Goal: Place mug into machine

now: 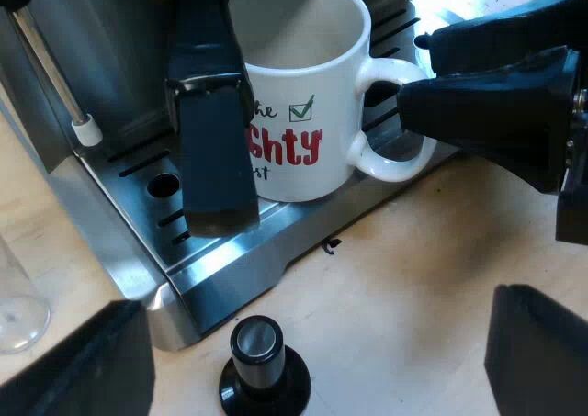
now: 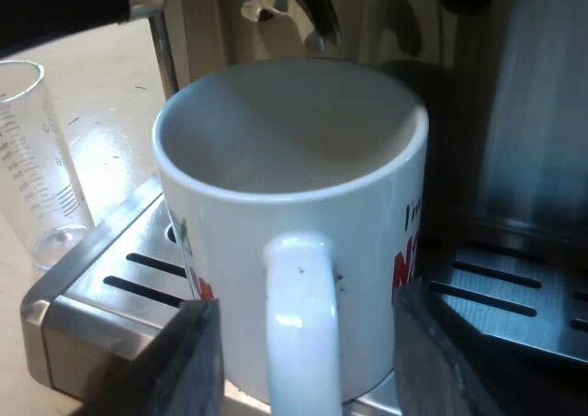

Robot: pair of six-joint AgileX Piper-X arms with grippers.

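Straddling the mug (image 2: 358,232) handle, your right gripper (image 2: 308,356) fingers are standing wide, gripping nothing; be backing straight out without clipping it.

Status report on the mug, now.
Left gripper open, near tamper. Right gripper open, astride handle of mug. Mug on drip tray, under spouts. Holder handle clear of it.

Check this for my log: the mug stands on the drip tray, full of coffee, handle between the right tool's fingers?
No: the right wrist view shows the mug empty. It stands on the drip tray, handle between the right tool's fingers.
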